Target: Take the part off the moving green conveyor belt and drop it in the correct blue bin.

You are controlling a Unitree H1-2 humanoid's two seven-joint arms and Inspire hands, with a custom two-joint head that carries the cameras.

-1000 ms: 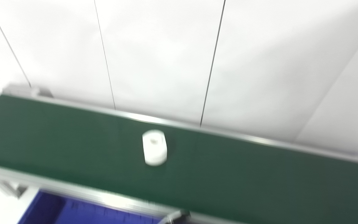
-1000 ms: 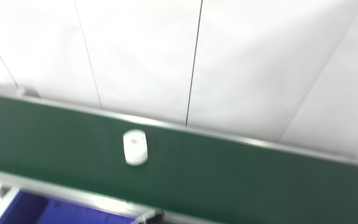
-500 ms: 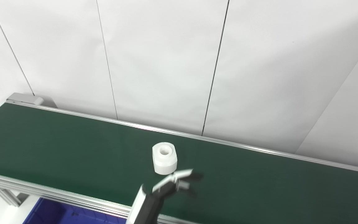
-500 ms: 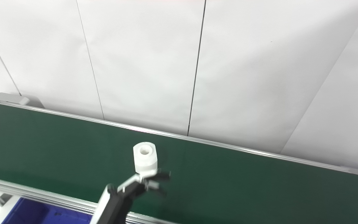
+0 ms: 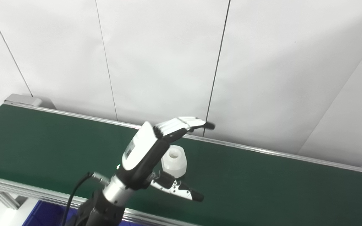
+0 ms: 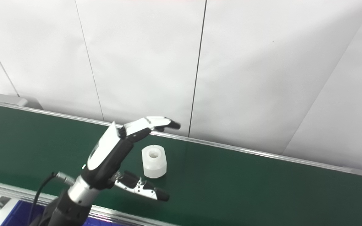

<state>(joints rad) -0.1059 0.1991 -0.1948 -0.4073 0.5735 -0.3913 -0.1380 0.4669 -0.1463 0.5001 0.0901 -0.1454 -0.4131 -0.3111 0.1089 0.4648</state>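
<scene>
My left hand (image 6: 118, 153) spread wide over the belt (image 6: 262, 182), fingers (image 6: 149, 123) above the white part (image 6: 153, 161), thumb (image 6: 141, 187) below, not touching

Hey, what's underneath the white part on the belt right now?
The white part stands upright directly on the green conveyor belt, nothing else under it. The open left hand reaches around it without gripping. In the left eye view, the hand covers its left edge.

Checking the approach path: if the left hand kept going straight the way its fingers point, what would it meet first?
Probably nothing on the belt: the open left hand points over the white part, toward the belt's far rail and the white wall. Depth is unclear.
</scene>
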